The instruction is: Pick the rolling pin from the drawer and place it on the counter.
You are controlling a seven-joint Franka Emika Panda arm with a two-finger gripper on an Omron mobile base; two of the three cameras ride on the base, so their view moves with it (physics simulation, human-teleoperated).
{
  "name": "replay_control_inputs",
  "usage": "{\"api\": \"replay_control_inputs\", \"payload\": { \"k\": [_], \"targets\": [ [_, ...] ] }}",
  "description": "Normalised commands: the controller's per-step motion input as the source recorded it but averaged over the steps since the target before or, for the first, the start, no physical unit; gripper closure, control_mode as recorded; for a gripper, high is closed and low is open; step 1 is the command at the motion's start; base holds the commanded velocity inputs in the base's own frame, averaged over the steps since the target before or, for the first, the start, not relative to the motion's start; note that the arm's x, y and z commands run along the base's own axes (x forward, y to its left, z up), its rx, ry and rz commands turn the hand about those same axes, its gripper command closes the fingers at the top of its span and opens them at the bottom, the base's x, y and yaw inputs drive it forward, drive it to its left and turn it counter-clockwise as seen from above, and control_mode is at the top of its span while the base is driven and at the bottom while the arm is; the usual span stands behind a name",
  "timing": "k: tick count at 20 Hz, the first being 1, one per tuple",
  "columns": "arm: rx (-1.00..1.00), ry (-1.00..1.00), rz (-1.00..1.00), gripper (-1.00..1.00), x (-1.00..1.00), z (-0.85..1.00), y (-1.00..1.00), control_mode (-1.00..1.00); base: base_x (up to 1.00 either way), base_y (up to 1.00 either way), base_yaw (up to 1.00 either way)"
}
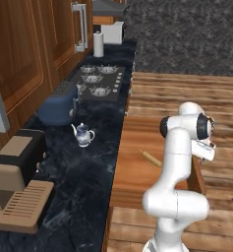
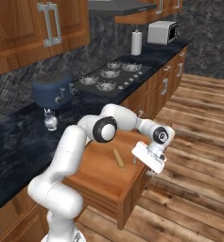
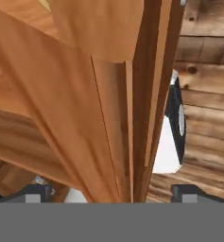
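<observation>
Wooden drawer [image 2: 97, 177] front sits between your wide-open, empty gripper [image 2: 148, 166], so a careless lift could snag it before reaching the rolling pin [image 2: 118, 157] at ten o'clock inside.

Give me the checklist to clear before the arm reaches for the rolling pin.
1. Drawer pulled out: ok.
2. Rolling pin lying free on the drawer bottom, nothing on it: ok.
3. Gripper with jaws open and empty: ok.
4. Gripper over the pin: not ok; it sits at the drawer's front edge, beside the pin.
5. Bare counter near the teapot for the drop: ok.
6. Hand view sighting the pin: not ok; only its end shows, the rest is out of frame.
</observation>
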Motion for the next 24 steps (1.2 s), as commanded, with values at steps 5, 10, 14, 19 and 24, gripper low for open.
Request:
{"api": "replay_control_inputs", "payload": {
  "k": [5,10,14,19,24],
  "targets": [
    [0.25,-0.46,0.12,-1.0,-0.65,-0.43,-0.98,-1.0,0.0,0.0,0.0],
    [0.13,-0.47,0.29,-1.0,-0.55,0.32,-0.36,-1.0,0.0,0.0,0.0],
    [-0.12,-0.52,0.2,-1.0,-0.45,0.82,0.67,-1.0,0.0,0.0,0.0],
    [-0.34,-0.63,0.06,-1.0,-0.4,0.42,1.0,-1.0,0.0,0.0,0.0],
    [-0.41,-0.75,0.0,-1.0,-0.76,-0.09,1.0,-1.0,0.0,0.0,0.0]
  ]
}}
